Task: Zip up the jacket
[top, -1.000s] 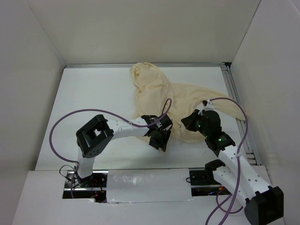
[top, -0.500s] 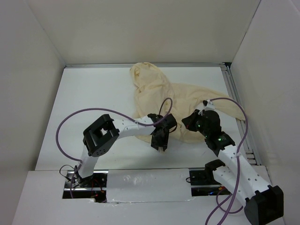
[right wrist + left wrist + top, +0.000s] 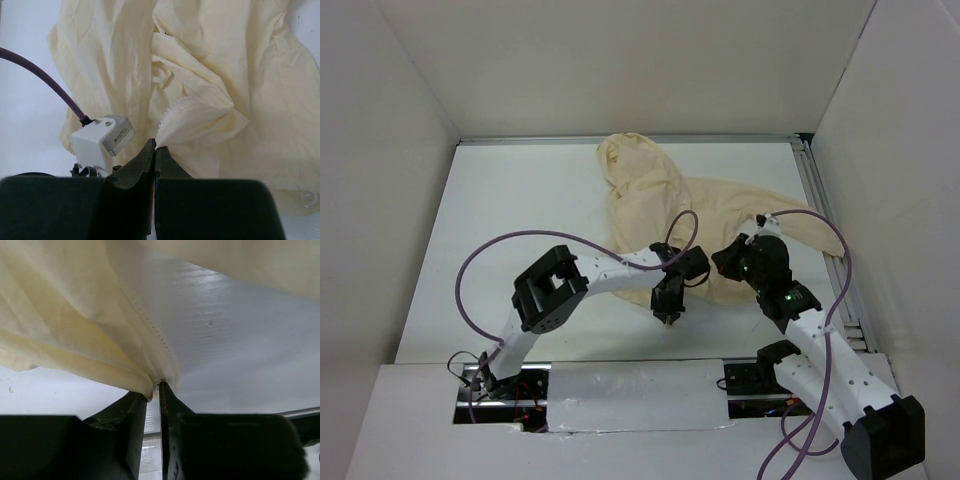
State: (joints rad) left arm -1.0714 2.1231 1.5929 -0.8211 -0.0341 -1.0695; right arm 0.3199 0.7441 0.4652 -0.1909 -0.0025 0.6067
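White table — jacket pinched, L+R jaws

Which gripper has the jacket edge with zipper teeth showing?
The right gripper: a row of zipper teeth runs up the jacket fold from where it pinches. The left gripper pinches a plain stitched hem, no teeth visible.

Plain white panels close in the white table on three sides: a back wall, a left wall and a right wall. A metal rail runs along the table's far edge, and a second rail runs down its right side. The light is soft and even, leaving a faint sheen on the tabletop.
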